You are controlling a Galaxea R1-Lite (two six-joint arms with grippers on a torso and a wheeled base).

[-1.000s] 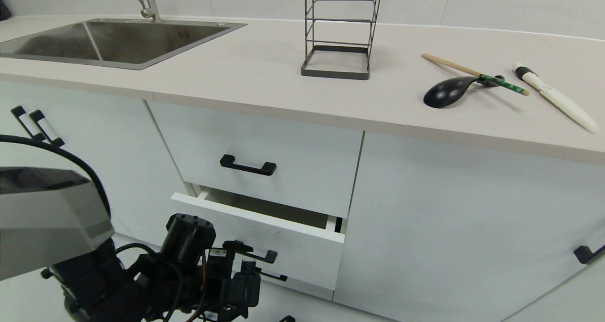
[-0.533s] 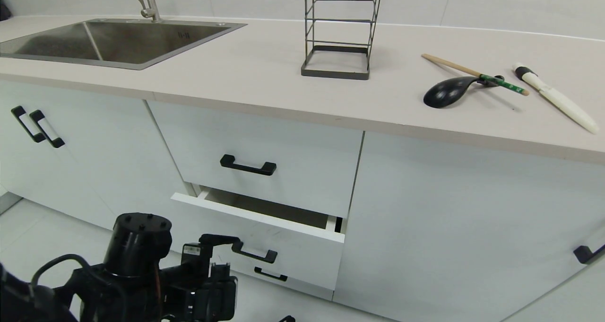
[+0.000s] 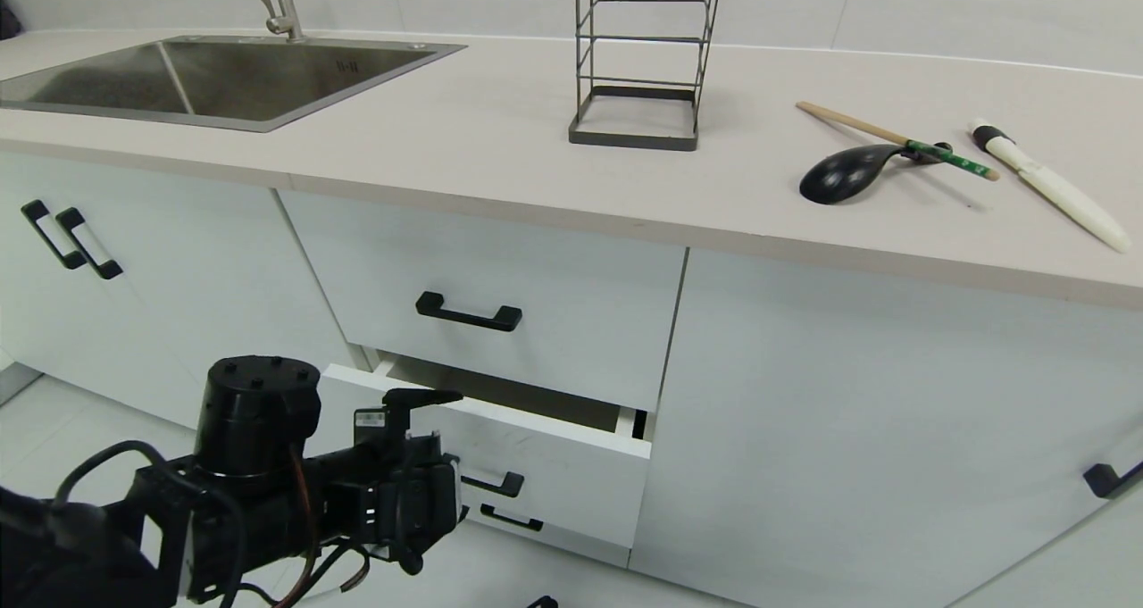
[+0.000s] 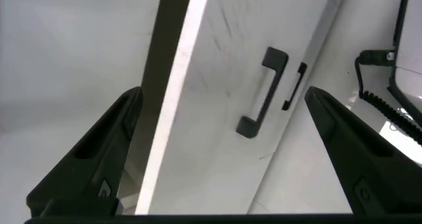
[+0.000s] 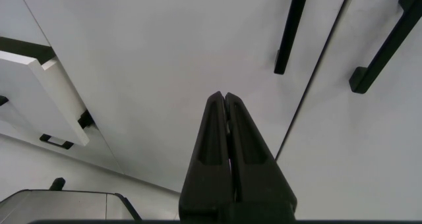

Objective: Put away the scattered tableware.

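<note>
Down low, the lower drawer stands partly out of the cabinet. From the head view its inside is just a dark slot under the upper drawer, so whether anything lies in it cannot be told. The arm's dark body covers the left part of the drawer front and one end of its handle.

From the head, the left arm's jaws are hard to read against the dark wrist. The left wrist view shows them plainly. There the left gripper has its jaws spread wide, one on each side of the handle, and both are apart from it with nothing between them but the drawer front.

The right gripper has its jaws pressed together with nothing in them. It points at a plain white cabinet door, with black door handles beyond and a corner of the drawer jutting out to one side.

The tableware lies on the desk, well to the right of the drawer.
- A black spoon has a wooden stick with a green end lying across the tip of its handle. I cannot tell whether that is one stick or two.
- A white utensil with a black tip lies just beside them, apart. I cannot make out what kind it is.

The wire rack and the tap behind the sink are cut off at the top edge.
</note>
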